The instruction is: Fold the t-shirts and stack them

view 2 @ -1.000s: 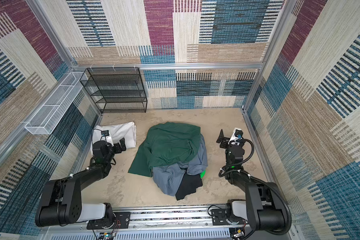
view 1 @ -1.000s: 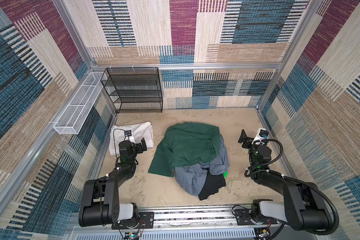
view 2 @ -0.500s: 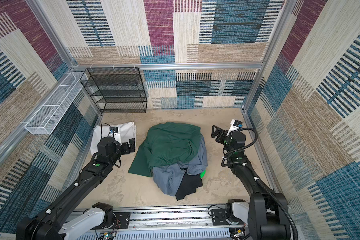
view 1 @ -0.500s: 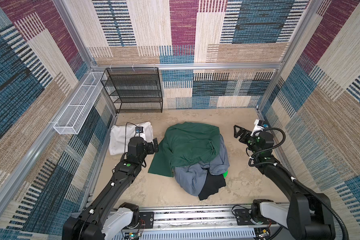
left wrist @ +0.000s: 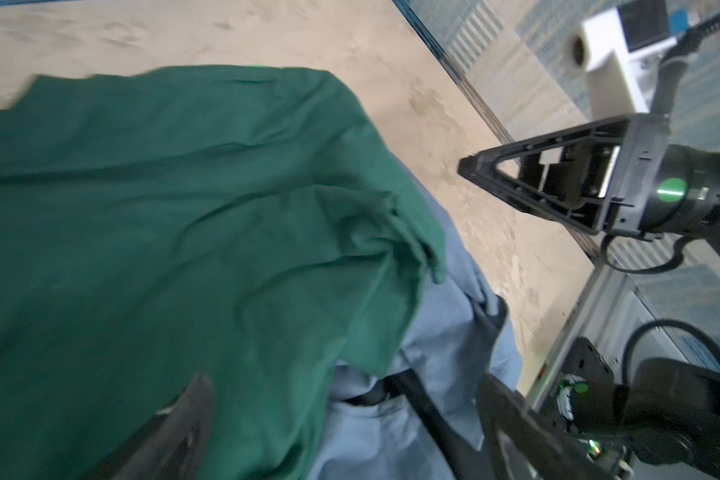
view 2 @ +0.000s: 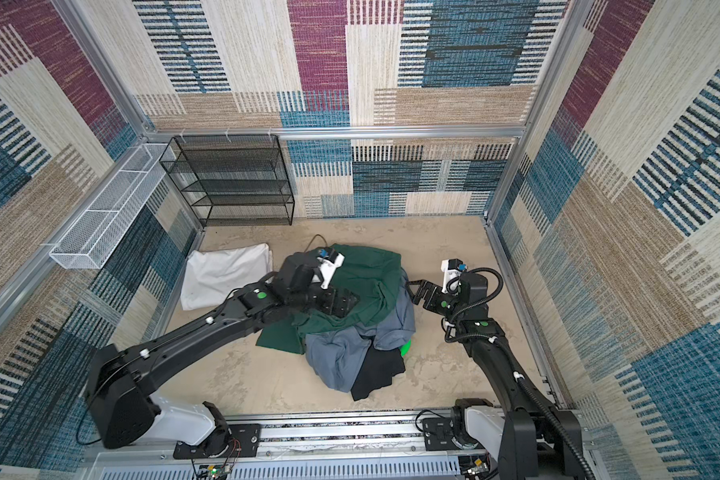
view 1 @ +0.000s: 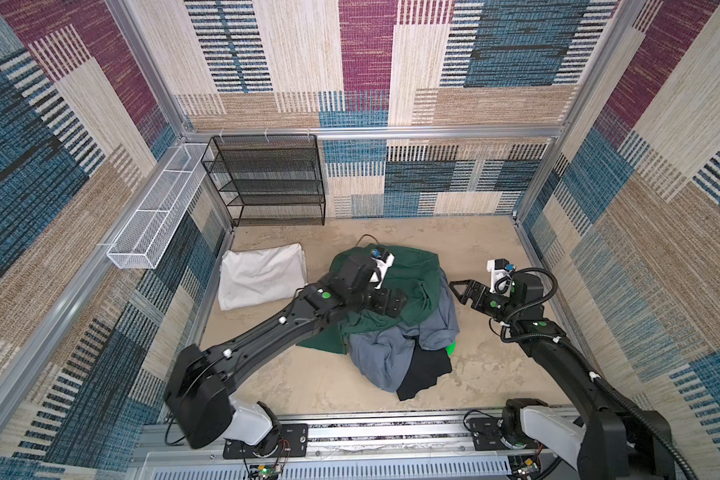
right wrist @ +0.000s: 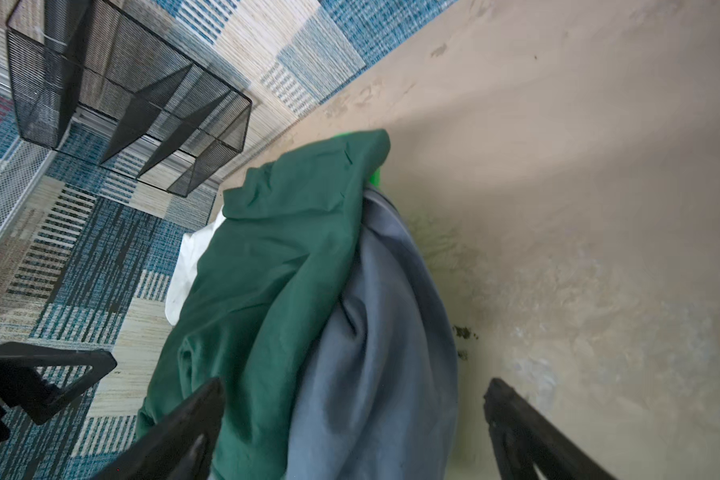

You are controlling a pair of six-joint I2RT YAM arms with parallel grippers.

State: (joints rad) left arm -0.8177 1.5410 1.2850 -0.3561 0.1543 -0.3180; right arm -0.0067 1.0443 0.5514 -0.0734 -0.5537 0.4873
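Beige tabletop (view 1: 474,245); left jaws wide apart over dark green t-shirt (view 1: 417,275), right jaws wide apart, empty.

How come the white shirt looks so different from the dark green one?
The white t-shirt lies flat and folded; the dark green t-shirt is rumpled and unfolded. The white t-shirt sits alone on the table; the dark green t-shirt drapes over a heap with the grey-blue t-shirt. Both are plain, one-colour cloth.

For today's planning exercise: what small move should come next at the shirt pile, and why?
Probably lower the left gripper and close it on the green shirt: that shirt tops the pile, and the open jaws sit right over it.
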